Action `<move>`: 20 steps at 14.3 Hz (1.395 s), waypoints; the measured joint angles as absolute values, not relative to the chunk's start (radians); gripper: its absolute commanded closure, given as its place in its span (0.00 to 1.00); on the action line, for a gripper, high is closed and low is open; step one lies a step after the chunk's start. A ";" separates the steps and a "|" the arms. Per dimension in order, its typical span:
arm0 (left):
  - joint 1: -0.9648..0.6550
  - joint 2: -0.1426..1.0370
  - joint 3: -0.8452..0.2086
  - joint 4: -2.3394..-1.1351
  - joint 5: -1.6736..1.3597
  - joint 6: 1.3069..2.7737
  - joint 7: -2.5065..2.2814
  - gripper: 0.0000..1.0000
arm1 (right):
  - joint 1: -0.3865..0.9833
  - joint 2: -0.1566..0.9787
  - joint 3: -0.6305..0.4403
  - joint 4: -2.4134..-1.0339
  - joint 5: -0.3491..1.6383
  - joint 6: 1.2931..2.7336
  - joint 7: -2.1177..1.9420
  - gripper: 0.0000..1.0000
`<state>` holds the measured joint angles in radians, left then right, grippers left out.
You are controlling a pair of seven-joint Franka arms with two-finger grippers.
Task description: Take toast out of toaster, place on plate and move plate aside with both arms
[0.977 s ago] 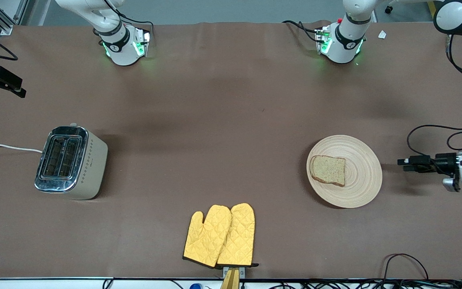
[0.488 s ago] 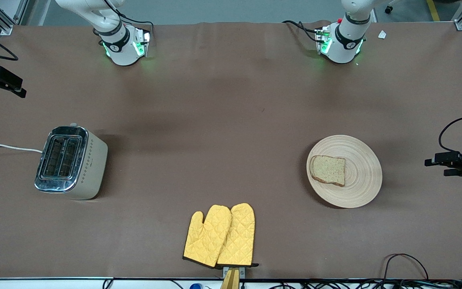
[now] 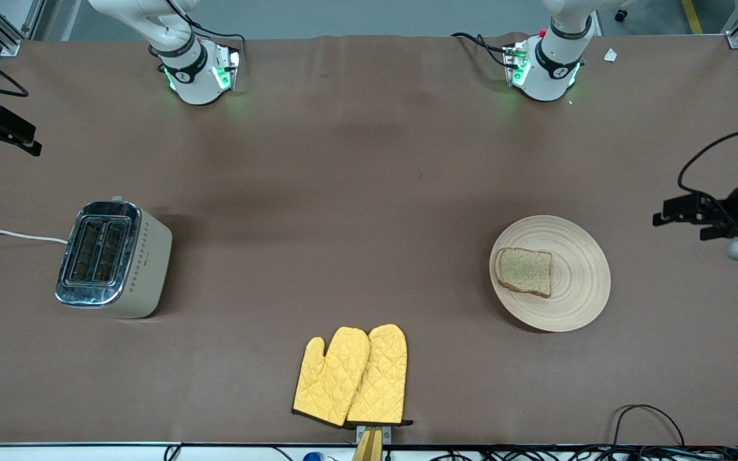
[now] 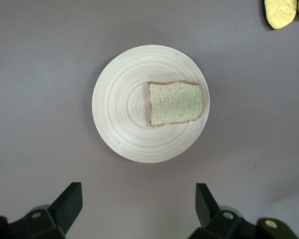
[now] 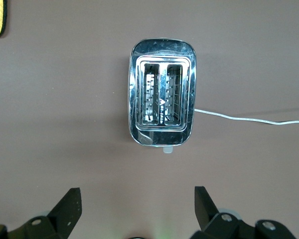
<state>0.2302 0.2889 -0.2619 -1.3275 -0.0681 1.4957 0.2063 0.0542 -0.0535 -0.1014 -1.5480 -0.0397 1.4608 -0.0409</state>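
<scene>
Toast [image 3: 523, 271] flat on plate [image 3: 583, 282], toaster [image 3: 113, 259] empty; left gripper [image 3: 680, 214] spread, raised near plate; right gripper [image 5: 137, 204] spread above toaster; seemingly done.

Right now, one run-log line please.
toast: on plate | toaster: empty | left gripper: open, beside plate | right gripper: open, above toaster

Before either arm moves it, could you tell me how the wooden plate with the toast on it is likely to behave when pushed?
The plate looks rigid and shallow, so it should probably slide flat across the table cloth rather than tip. The toast lies loose and off-centre, so a jerky push might shift it.
</scene>
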 measured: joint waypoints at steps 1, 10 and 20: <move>0.204 0.262 -0.263 -1.330 -0.043 1.481 0.170 0.00 | 0.054 -0.053 -0.102 -1.548 -0.040 1.461 -0.041 0.00; 0.171 0.077 -0.288 -1.477 -0.008 1.491 0.086 0.00 | 0.054 -0.054 -0.103 -1.548 -0.040 1.461 -0.041 0.00; -0.039 0.036 -0.171 -1.500 0.056 1.509 0.005 0.00 | 0.054 -0.054 -0.105 -1.548 -0.040 1.461 -0.041 0.00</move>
